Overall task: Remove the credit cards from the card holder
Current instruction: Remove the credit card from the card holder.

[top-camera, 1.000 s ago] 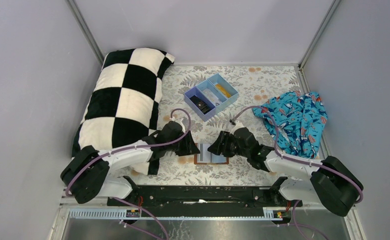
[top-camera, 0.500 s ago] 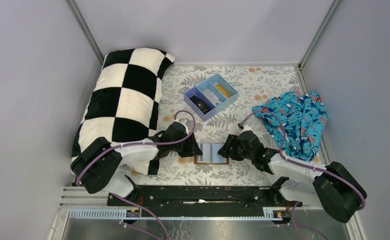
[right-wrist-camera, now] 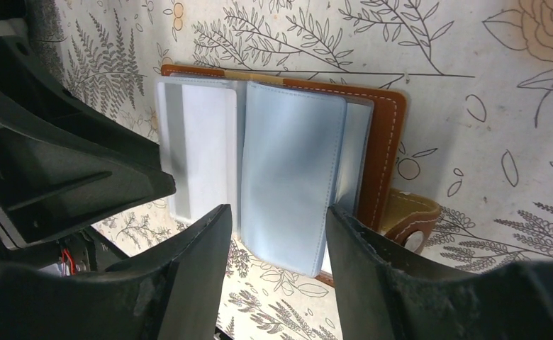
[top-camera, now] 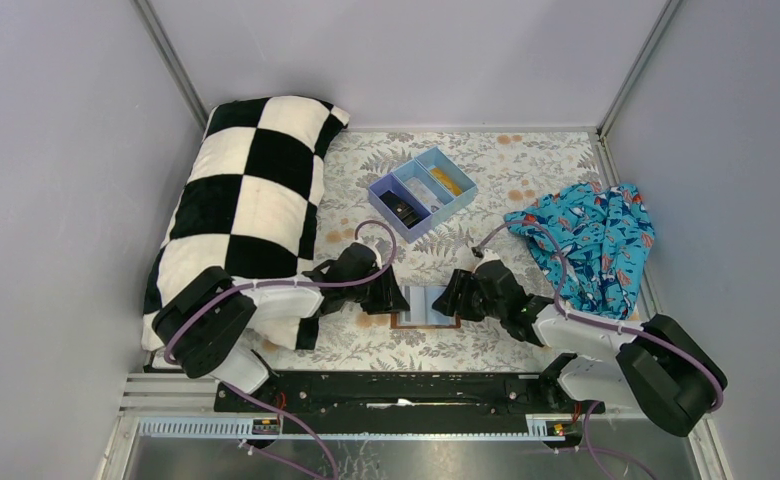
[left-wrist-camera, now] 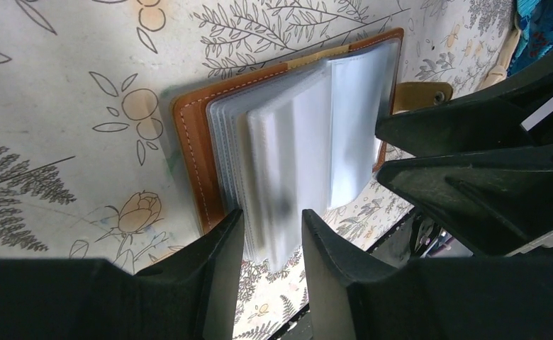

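While holder point(top-camera: 423, 306) lies open, left gripper point(left-wrist-camera: 266, 273) at its 9 o'clock and right gripper point(right-wrist-camera: 277, 241) at 3 are spread, straddling sleeves point(right-wrist-camera: 288, 177); no card gripped, pulling still to do.

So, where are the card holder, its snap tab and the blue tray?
card holder point(right-wrist-camera: 385, 142), right wrist view, on its brown leather cover.
snap tab point(right-wrist-camera: 403, 210), right wrist view, on the tan strap.
blue tray point(top-camera: 446, 211), top external view, on its near wall.

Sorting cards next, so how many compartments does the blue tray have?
3 in the tray: the left holds something dark, the middle something pale, the right something yellow.
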`<control>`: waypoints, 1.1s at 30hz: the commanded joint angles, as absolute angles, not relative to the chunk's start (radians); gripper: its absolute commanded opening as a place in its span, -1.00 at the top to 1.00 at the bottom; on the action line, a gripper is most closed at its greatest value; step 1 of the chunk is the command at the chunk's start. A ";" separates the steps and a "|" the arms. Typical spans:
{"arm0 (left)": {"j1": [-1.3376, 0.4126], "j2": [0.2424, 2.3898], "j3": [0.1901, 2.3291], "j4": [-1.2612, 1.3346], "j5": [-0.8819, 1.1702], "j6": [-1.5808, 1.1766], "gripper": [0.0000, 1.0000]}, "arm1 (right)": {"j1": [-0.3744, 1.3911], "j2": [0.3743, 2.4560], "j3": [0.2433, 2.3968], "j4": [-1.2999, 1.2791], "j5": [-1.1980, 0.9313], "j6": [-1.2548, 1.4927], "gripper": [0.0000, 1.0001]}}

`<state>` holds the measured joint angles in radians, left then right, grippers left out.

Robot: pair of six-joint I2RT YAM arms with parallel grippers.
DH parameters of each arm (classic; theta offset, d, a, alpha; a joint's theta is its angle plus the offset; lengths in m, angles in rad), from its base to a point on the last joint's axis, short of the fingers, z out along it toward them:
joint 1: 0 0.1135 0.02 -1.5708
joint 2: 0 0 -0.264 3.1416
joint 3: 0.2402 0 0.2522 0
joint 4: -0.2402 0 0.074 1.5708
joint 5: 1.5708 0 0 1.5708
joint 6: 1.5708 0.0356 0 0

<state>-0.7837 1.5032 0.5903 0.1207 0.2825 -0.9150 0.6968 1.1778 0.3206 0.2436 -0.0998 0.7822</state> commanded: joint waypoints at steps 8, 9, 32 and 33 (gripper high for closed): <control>-0.792 1.505 0.633 0.176 0.304 -0.918 0.25 | 0.691 1.208 0.329 0.300 -0.147 0.779 -0.18; -0.791 1.498 0.636 0.166 0.298 -0.916 0.27 | 0.690 1.204 0.331 0.300 -0.145 0.780 -0.18; -0.809 1.428 0.672 0.169 0.327 -0.915 0.74 | 0.685 1.095 0.334 0.195 -0.060 0.765 -0.17; -0.811 1.433 0.677 0.169 0.328 -0.914 0.75 | 0.683 1.082 0.336 0.181 -0.053 0.763 -0.18</control>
<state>-0.7971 1.4460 0.6289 0.1081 0.2989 -0.9161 0.6933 1.1381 0.3214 0.2283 -0.1020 0.7807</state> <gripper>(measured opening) 0.133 0.589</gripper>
